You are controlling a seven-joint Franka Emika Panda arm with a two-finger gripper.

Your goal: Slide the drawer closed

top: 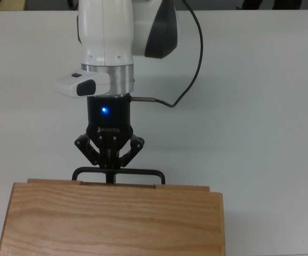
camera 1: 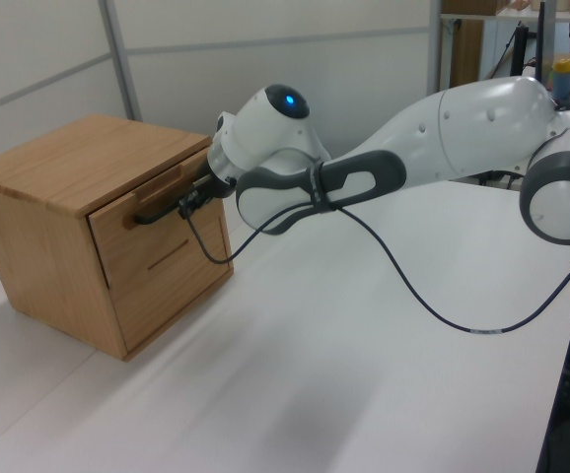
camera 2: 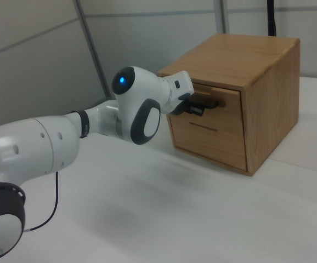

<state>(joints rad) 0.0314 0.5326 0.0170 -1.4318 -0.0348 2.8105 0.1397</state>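
The drawer (camera 1: 162, 232) sits pushed right into the wooden cabinet (camera 1: 43, 212), with its front panel just about flush with the cabinet's face. In the top view only a thin strip of that panel peeks out from under the cabinet's grained top board (top: 111, 221).

The black handle (top: 118, 173) sticks out from the front, and the gripper (top: 109, 172) is right on it. Its fingers are pinched together and reach past the middle of the bar to the drawer front, so it isn't clamped on the handle. A small blue light glows on the gripper's black body just behind the fingers.

From the gripper, the white arm (camera 1: 443, 133) stretches away from the cabinet across the white table (camera 1: 364, 374). A black cable (camera 1: 413, 296) loops off the wrist and hangs down toward the tabletop on the left view's right.
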